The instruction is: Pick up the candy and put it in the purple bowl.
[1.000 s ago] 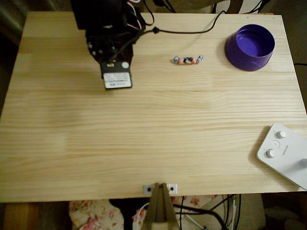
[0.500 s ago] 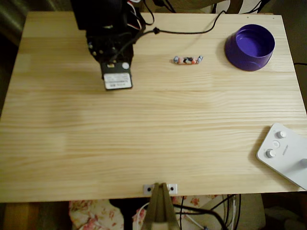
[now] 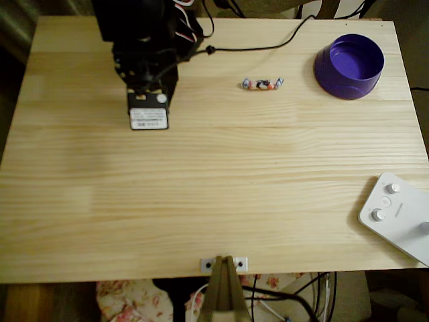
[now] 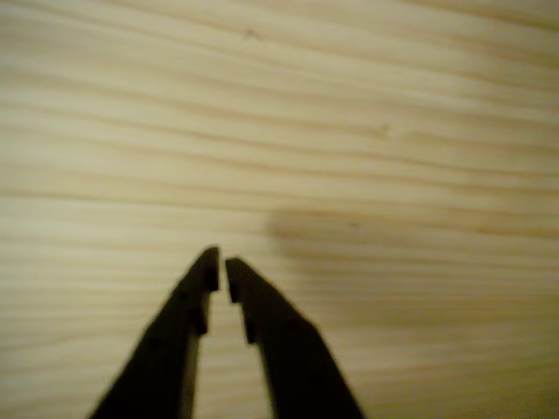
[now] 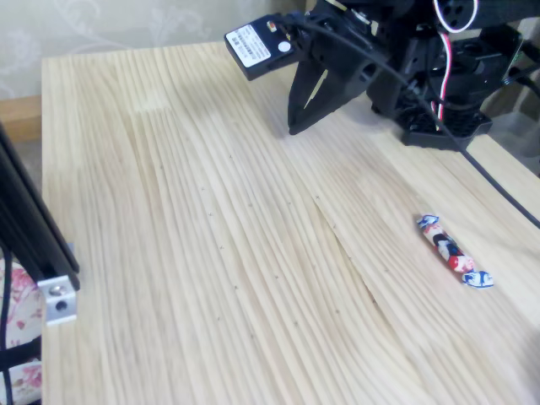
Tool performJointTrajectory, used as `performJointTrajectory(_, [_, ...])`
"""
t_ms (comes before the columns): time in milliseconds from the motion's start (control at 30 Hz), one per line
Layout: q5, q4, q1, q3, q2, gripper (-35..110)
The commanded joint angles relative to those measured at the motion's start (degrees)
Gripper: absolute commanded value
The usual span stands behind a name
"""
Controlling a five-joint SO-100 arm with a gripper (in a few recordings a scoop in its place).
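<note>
- The candy [image 3: 263,84] lies flat on the bare desk [image 3: 214,194] in the overhead view, untouched, between the arm and the purple bowl [image 3: 349,66] and apart from both.
- The purple bowl sits near the desk's upper right corner with nothing visible inside it.
- The claw [image 4: 218,266] hovers over plain wood, its two dark tips almost pressed together with only a thin slit between them, and it grips nothing.
- In the fixed view the claw [image 5: 295,126] points down at the desk, well apart from the candy [image 5: 453,251].
- By my reading, the task has barely begun: reaching the candy, grasping it, carrying it and dropping it in the bowl all remain.
- A white device with knobs [image 3: 399,216] sits at the lower right, uninvolved.
</note>
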Motion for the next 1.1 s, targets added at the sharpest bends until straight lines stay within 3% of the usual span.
performJointTrajectory(0, [0.9,-0.4,1.1,-3.3,1.7,-1])
performJointTrajectory(1067, [2.1,-0.4,2.1,-4.3,3.5,-1])
